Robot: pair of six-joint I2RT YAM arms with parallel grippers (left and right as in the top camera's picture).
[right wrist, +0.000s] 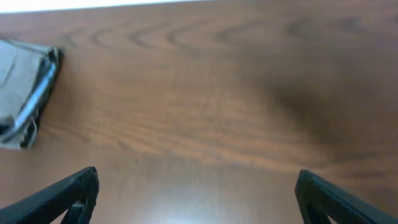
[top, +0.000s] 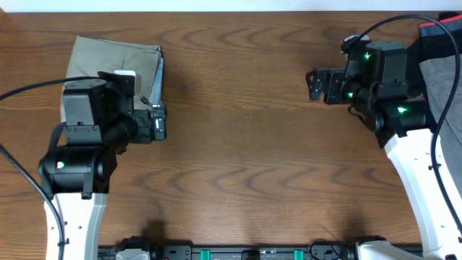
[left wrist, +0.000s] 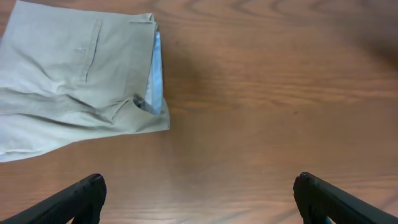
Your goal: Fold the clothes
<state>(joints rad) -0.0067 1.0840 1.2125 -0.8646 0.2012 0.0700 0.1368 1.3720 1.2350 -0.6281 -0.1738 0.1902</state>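
The khaki-beige clothes (top: 108, 58) lie folded into a compact stack at the table's far left, pale blue lining showing along the right edge. They also show in the left wrist view (left wrist: 68, 81) and, at the left edge, in the right wrist view (right wrist: 18, 87). My left gripper (top: 160, 123) is open and empty above bare wood, just off the stack's near right corner; its fingers frame empty table in the left wrist view (left wrist: 199, 199). My right gripper (top: 316, 85) is open and empty over the table's right half, far from the stack; its fingers frame bare wood in the right wrist view (right wrist: 198, 199).
A grey garment (top: 444, 79) and a black garment with red trim (top: 437, 32) lie at the table's far right edge, partly under my right arm. The brown wooden table (top: 238, 144) spans the space between the arms.
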